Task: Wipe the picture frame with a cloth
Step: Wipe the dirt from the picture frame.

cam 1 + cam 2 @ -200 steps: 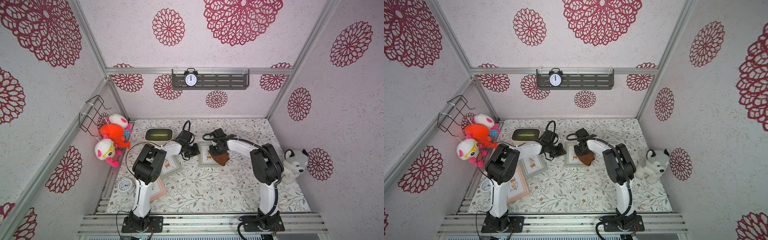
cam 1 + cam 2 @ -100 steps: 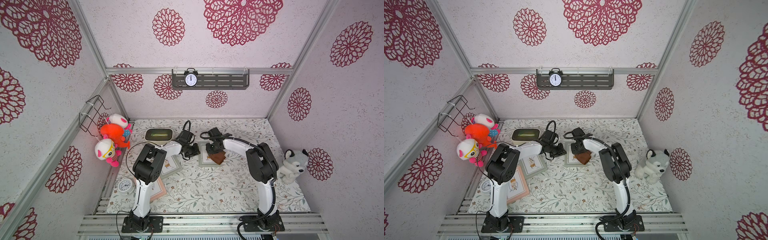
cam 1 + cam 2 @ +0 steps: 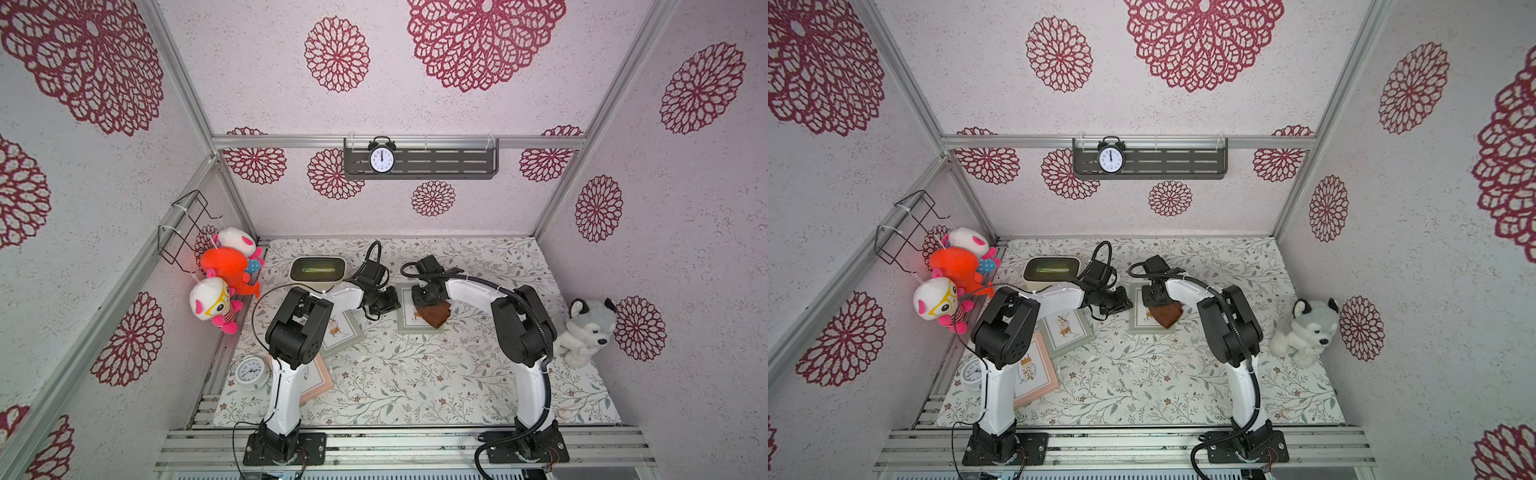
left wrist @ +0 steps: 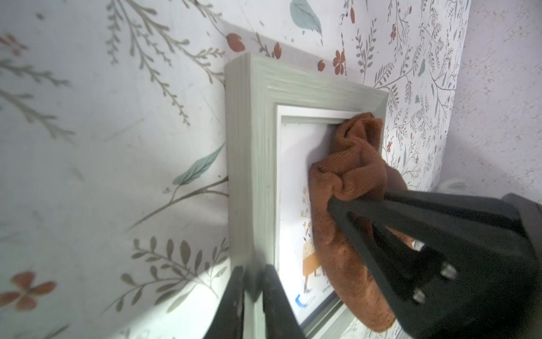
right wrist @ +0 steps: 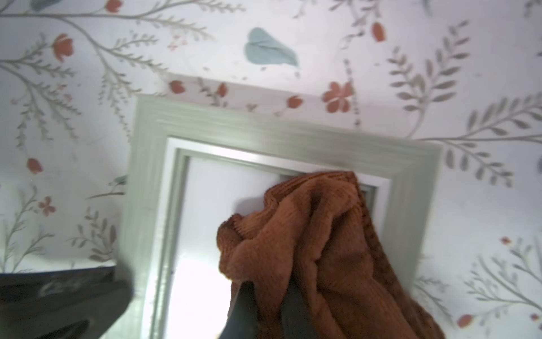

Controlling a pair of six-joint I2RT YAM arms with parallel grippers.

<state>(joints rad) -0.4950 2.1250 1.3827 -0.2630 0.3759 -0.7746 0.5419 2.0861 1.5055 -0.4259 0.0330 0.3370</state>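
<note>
Left wall: plush toys [image 3: 224, 286] hang at the left of a top view, well apart from the work.
Spare frames: a grey frame [image 3: 345, 332] and a pink frame [image 3: 320, 378] lie lower left on the mat [image 3: 415, 374], partly under the left arm. The cloth is on neither.
Left gripper [image 4: 253, 289]: jaws narrow, pinched across the left rail of the picture frame [image 3: 405, 326]. It has not shifted in the last second, so you have the frame pinned.
Picture frame: flat on the mat at picture centre, just right of the left gripper.
Cloth [image 3: 434, 316]: bunched brown rag on the glass, over the frame's right half. In the right wrist view its leading fold touches the inner lip of one rail near a corner.
Right gripper [image 5: 265, 296]: clamped on the cloth, pressing it to the glass.
Change: over the last second the cloth slid slightly toward the back across the glass and the right elbow followed. There was almost no travel in the last half-second.
Meaning: your wipe is under way but looks paused at a stroke end. The glass's left part appears uncovered as yet.
Far right: husky plush [image 3: 590, 328], clear of the right arm.
</note>
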